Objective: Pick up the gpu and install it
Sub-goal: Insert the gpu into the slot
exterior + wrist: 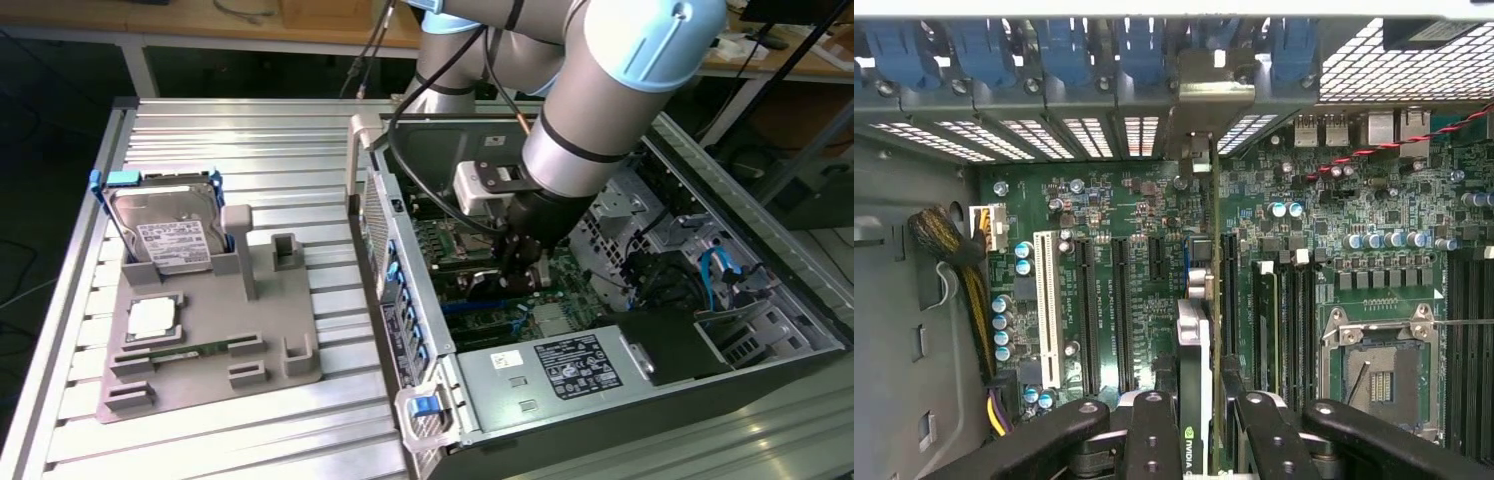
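gpu: seen edge-on in the wrist view, standing upright over the motherboard inside the computer case. Its silver end bracket is up against the rear slot openings.
hand: clenched on the gpu, with one of the fingers on each flat face of the card. In the exterior view the hand reaches down into the open case.
step in hand: judged to be seating the card in its slot. Whether the edge connector has entered the slot cannot be told.
alignment: keep the card vertical and parallel to the black slots just beside it; any tilt would likely jam one end.
bracket: it should slide flat along the rear wall, beneath the blue latches, without catching.
pressure: push straight down and evenly, with no twisting.
neighbours: memory slots lie close on the other side and the processor socket lies beyond them. The cable bundle is well apart.
outside: the hard drive stands in a grey fixture on the bench, clear of the work.
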You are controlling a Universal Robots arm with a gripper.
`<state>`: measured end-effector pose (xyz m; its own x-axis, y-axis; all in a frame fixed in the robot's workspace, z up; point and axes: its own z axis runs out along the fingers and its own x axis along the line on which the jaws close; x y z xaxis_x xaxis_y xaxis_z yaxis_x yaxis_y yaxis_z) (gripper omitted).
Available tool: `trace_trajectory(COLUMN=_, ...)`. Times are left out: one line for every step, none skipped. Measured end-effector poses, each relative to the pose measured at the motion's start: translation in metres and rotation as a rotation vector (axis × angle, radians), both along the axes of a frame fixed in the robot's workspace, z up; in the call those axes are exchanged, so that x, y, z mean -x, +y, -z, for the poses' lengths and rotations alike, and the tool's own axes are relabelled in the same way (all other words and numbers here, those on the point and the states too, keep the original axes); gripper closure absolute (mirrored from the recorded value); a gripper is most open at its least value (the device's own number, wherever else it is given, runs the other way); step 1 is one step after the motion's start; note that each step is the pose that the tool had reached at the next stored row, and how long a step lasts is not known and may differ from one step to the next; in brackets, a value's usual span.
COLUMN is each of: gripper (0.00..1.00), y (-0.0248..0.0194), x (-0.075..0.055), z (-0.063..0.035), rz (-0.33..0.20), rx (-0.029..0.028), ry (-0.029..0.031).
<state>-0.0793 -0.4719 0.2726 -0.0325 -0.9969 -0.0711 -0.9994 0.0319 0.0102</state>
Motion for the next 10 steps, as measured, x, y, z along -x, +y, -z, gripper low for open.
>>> trace_trajectory(gripper=0.73, y=-0.0001, x=0.0004, z=0.0000, rz=0.000, rx=0.0001, ry=0.0000)
trace_trajectory(gripper=0.73, y=-0.0001, x=0.0005, z=0.0000, rz=0.000, rx=0.0001, ry=0.0000)
trace_trajectory(gripper=0.73, y=-0.0001, x=0.0005, z=0.0000, rz=0.000, rx=0.0001, ry=0.0000)
trace_trajectory(gripper=0.73, y=-0.0001, x=0.0005, z=0.0000, rz=0.000, rx=0.0001, ry=0.0000)
trace_trajectory(gripper=0.73, y=-0.0001, x=0.0006, z=0.0000, rz=0.000, rx=0.0001, ry=0.0000)
trace_trajectory(gripper=0.73, y=0.0000, x=0.0009, z=0.0000, rz=0.000, rx=0.0001, ry=0.0000)
trace_trajectory(gripper=0.73, y=0.0000, x=0.0011, z=0.0000, rz=0.000, rx=0.0001, ry=0.0000)
trace_trajectory(gripper=0.73, y=0.0002, x=0.0011, z=0.0000, rz=0.000, rx=0.0001, ry=0.0000)
trace_trajectory(gripper=0.73, y=0.0008, x=0.0012, z=0.0000, rz=0.000, rx=0.0001, ry=0.0000)
trace_trajectory(gripper=0.73, y=0.0012, x=0.0011, z=0.0000, rz=-0.001, rx=0.0001, ry=0.0000)
